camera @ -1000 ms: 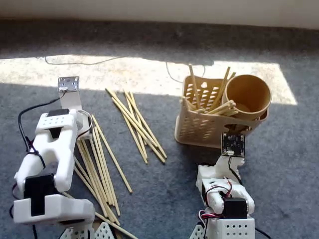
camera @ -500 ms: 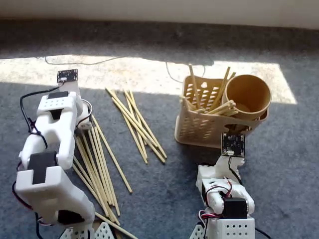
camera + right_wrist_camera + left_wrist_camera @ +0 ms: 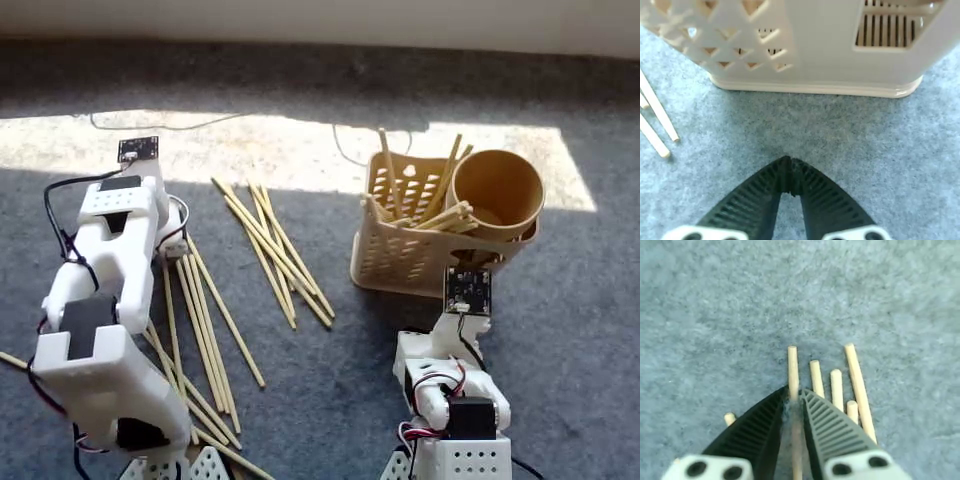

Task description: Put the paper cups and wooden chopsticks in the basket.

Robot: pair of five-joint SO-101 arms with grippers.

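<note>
Left claw (image 3: pixel 794 392) is closed tight on one pale wooden chopstick (image 3: pixel 792 367), tip poking out past the jaws, right by the loose chopstick pile (image 3: pixel 205 320) near the left edge of the grey carpet (image 3: pixel 330 400). 2nd loose bundle (image 3: pixel 275 250) lies mid-carpet, apart from both arms. Beige slotted plastic basket (image 3: pixel 400 255) sits toward the right edge w/ a brown paper cup (image 3: pixel 497 190) upright inside, plus several sticks jutting up. Right claw (image 3: pixel 789 165) is fully shut, holding nothing, low over the carpet near the basket wall.
</note>
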